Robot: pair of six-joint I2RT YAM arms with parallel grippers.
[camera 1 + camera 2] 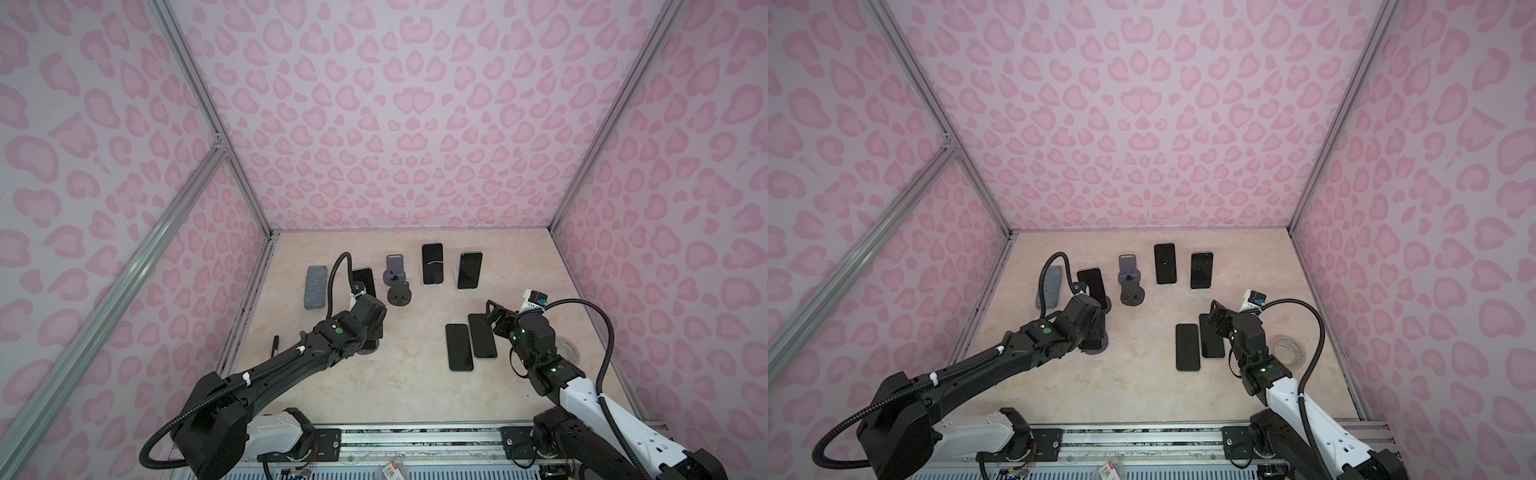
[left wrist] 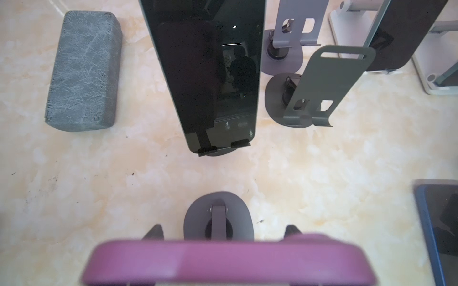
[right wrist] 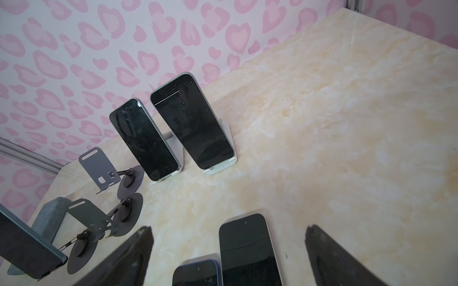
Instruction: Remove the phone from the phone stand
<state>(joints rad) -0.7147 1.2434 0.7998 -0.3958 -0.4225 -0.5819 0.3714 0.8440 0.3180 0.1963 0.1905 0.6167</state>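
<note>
Left fingers point(image 2: 155, 231) tight on the purple phone point(image 2: 223, 262) above a stand point(image 2: 218, 215); right fingers point(image 3: 124, 257) wide apart over flat phones point(image 1: 459, 347).

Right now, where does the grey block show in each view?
Both top views: grey block near the left wall.
Left wrist: grey block beside the propped phone.
Right wrist: grey block partly behind an empty dark stand.
Shared landmark: that propped phone, next to the block in all four.
</note>
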